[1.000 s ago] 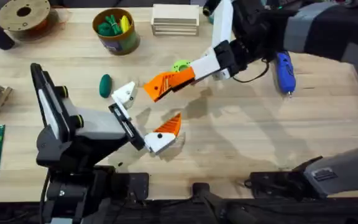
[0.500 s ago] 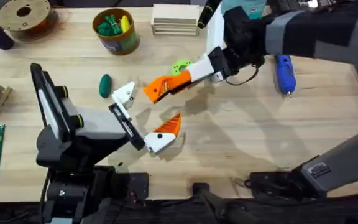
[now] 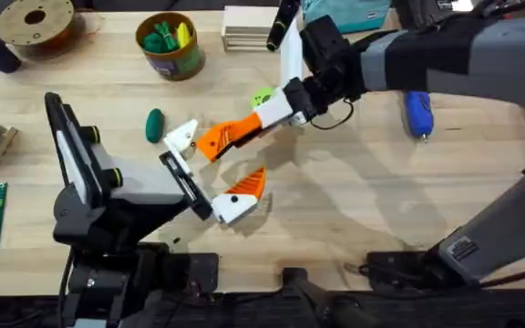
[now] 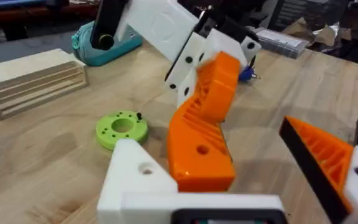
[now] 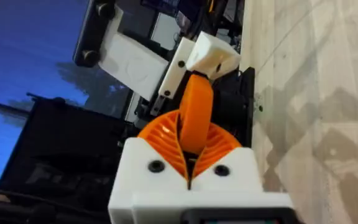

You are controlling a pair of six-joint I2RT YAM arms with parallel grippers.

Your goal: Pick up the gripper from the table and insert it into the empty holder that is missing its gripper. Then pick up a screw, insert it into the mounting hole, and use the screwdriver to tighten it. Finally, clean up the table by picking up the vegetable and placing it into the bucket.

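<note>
Since the earlier frame I'm shifting my right end effector (image 3: 221,137), clamped on the gripper (image 3: 210,140), closer to the holder (image 3: 183,138), left end effector (image 3: 210,173) spread apart.

Orange gripper (image 3: 219,138); white holder (image 3: 184,137); blue screwdriver (image 3: 417,112).

grey-black arms, white pincer (image 3: 210,141) fingers, orange ribbed pads.

Orange wedge gripper (image 3: 215,138) is held tilted against the bare white holder (image 3: 182,138); dark green vegetable (image 3: 155,124) lies beside it; blue screwdriver (image 3: 416,107) lies well apart; olive bucket (image 3: 170,46) stands behind
</note>
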